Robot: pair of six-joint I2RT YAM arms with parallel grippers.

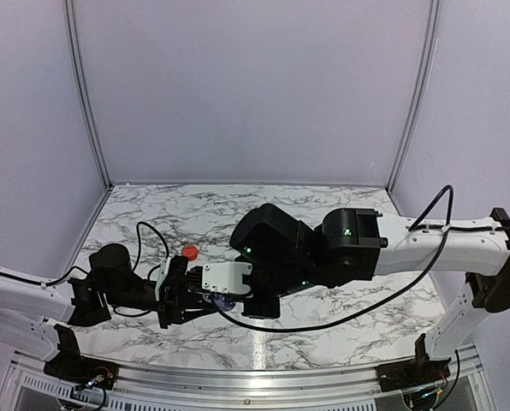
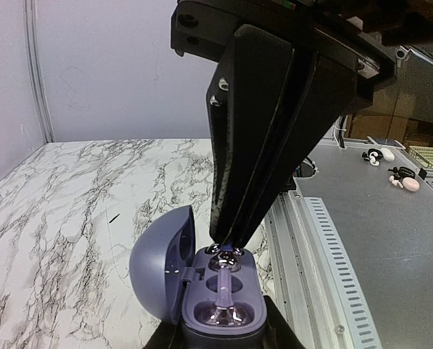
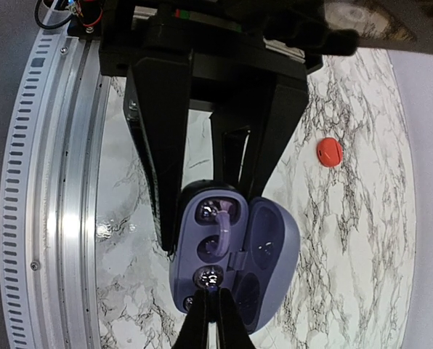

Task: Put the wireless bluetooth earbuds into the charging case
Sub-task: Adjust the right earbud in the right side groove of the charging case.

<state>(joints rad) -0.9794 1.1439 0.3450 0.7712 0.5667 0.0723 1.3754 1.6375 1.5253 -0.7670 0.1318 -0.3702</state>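
Note:
The purple-blue charging case (image 2: pixel 224 291) stands open, its lid (image 2: pixel 158 262) swung to the left. My left gripper (image 2: pixel 222 336) is shut on the case's base and holds it well above the marble. A glossy silvery earbud (image 2: pixel 224 314) lies in the near socket. My right gripper (image 2: pixel 231 246) comes down from above, its fingers pinched on a second silvery earbud (image 3: pixel 209 277) at the far socket. In the right wrist view the case (image 3: pixel 274 247) lies between the left fingers (image 3: pixel 155 182), with the right gripper (image 3: pixel 213 298) at its lower end. In the top view both grippers meet at the case (image 1: pixel 219 300).
A small red rounded item (image 1: pixel 189 253) lies on the marble table (image 1: pixel 323 342) just beyond the left gripper; it also shows in the right wrist view (image 3: pixel 329 151). A metal rail (image 2: pixel 325 276) runs along the table's near edge. Black cables trail over the table.

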